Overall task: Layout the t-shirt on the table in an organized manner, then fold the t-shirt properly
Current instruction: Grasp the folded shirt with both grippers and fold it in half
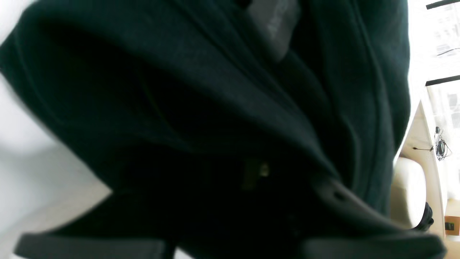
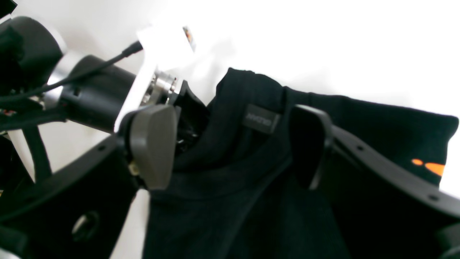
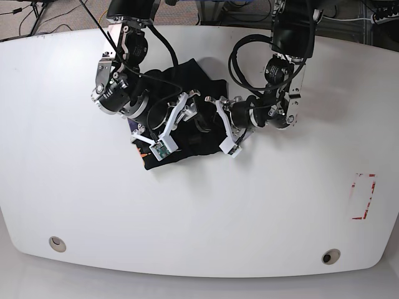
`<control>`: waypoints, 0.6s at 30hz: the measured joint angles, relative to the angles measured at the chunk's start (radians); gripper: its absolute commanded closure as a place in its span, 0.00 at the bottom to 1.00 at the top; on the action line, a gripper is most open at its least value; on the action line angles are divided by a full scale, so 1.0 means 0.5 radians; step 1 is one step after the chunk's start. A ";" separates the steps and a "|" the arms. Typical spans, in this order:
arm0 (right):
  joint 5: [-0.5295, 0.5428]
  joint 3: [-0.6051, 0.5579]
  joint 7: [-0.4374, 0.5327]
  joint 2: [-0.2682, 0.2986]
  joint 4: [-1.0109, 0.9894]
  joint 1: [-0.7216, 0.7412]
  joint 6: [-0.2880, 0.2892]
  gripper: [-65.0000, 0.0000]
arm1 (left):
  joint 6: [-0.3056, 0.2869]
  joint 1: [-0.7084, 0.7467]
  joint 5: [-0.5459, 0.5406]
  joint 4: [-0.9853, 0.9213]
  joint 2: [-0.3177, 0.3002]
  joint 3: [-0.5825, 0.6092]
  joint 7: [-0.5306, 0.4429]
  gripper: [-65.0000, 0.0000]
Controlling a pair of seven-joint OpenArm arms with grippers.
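One black t-shirt (image 3: 187, 134) sits bunched in a crumpled heap on your white surface (image 3: 262, 205), toward the far side and a little left of centre, with both arms bent in over it. In your right wrist view the cloth hangs in folds, a small dark woven label (image 2: 261, 118) showing near the collar and an orange print patch (image 2: 429, 167) at the right edge of the fabric. Your right claw (image 2: 235, 147) is spread wide: one grey pad (image 2: 152, 145) stands to the left of the cloth and the other finger (image 2: 309, 144) hovers above the folds, with fabric seen through the gap between them but not pinched. Your left claw (image 3: 215, 121) meets the heap from the right in the base view; the left wrist view is almost wholly filled with dark, blurred cloth, and you cannot tell whether its jaws are apart or pressed on the fabric. The two claws are close together over the middle of the pile. Farther out, the surface shows a red tape rectangle (image 3: 364, 197) near its right edge and two round grommet holes, one at the near left (image 3: 57, 243) and one at the near right (image 3: 331, 256).
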 measured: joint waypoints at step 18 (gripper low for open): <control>0.007 0.008 0.000 0.243 0.001 0.027 0.001 0.28 | 0.040 0.034 -0.330 0.302 -0.130 -0.121 0.136 0.45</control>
